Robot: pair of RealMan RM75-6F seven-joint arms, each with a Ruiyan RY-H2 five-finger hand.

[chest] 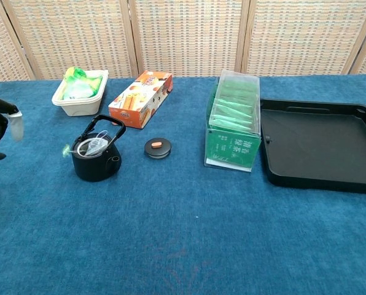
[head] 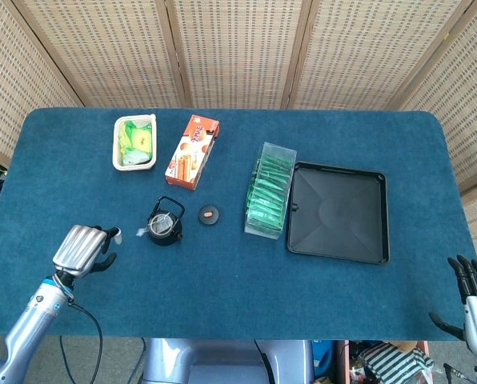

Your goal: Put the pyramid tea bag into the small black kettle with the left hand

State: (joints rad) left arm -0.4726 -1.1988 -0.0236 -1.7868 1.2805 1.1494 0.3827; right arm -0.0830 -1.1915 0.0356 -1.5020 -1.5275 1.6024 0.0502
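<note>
Table (head: 222, 296) covered in blue cloth. Resting directly on it: a white tub (head: 134, 142) at back left; an orange box (head: 193, 150) just beside it to the right, lying flat and angled; a small black kettle (chest: 95, 158) nearer the front, upright, handle raised; a round black lid (chest: 158, 147) with an orange knob close to its right, apart from it; a clear box of green packets (chest: 233, 129), upright; a black tray (head: 337, 212) just beside that.
</note>
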